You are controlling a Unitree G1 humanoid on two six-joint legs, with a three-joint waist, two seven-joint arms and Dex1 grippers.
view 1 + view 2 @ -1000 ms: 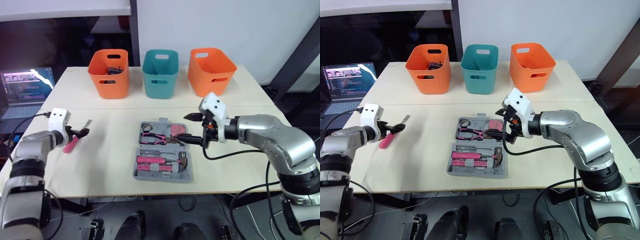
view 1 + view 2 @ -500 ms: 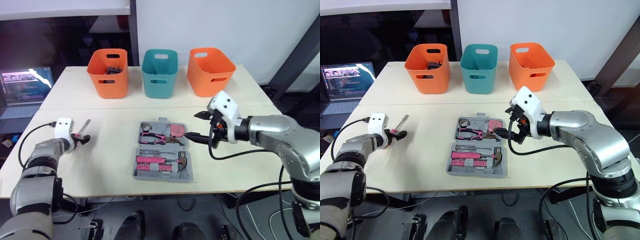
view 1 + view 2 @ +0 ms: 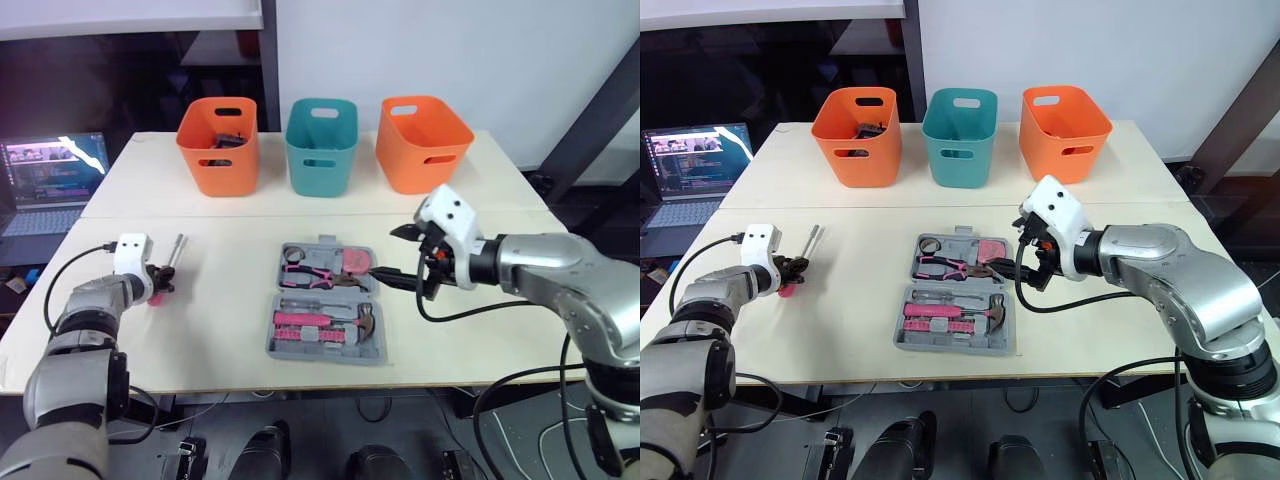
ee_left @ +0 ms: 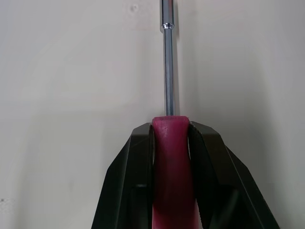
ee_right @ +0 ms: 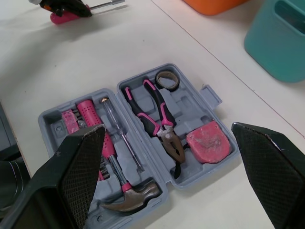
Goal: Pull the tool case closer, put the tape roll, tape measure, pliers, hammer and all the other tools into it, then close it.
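Left wrist view: one screwdriver [image 4: 167,71] clenched in left gripper [image 4: 170,130] jaws; right gripper [image 3: 388,252] jaws spread wide.

Both head views look forward and down from above the near edge of the table [image 3: 220,330], taking in its whole top as far as the three bins [image 3: 321,145]; they share almost the same scene, slightly offset sideways. The left wrist view sits very close, facing along the screwdriver [image 4: 168,95] over bare tabletop. The right wrist view looks down from higher on the open tool case [image 5: 195,107] and shares that screwdriver beyond it.
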